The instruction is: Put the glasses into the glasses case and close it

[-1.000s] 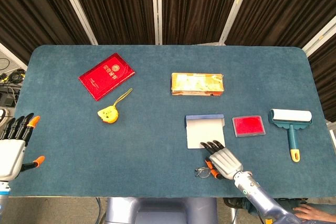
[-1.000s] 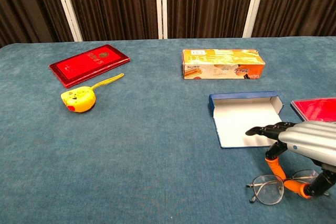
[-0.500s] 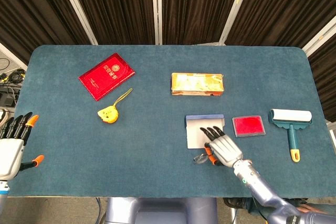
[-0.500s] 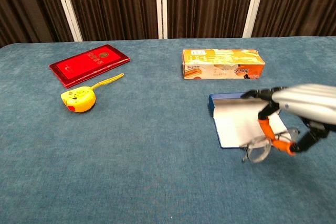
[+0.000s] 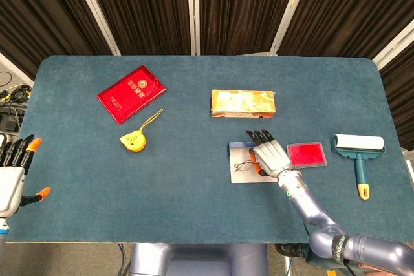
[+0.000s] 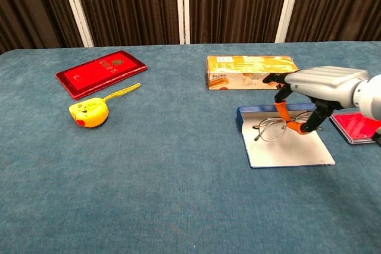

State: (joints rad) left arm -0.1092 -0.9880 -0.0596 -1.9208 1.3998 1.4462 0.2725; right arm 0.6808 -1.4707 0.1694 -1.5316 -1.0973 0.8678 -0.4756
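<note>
The open glasses case (image 5: 240, 174) (image 6: 278, 150) lies flat right of the table's middle, white inside with a blue rim. Thin wire-framed glasses (image 5: 244, 163) (image 6: 272, 129) hang just above it, pinched by my right hand (image 5: 270, 155) (image 6: 318, 84) between its orange-tipped thumb and a finger. My left hand (image 5: 11, 176) shows only in the head view, at the left edge off the table, fingers spread and holding nothing.
An orange box (image 5: 243, 103) (image 6: 252, 71) lies behind the case. A red pad (image 5: 306, 154) (image 6: 358, 125) and a lint roller (image 5: 358, 147) sit to its right. A red booklet (image 5: 131, 93) (image 6: 102, 72) and yellow tape measure (image 5: 133, 140) (image 6: 88, 113) lie far left.
My right hand lifted the glasses off the table's near edge and carried them back over the open case. The left hand drifted slightly.
</note>
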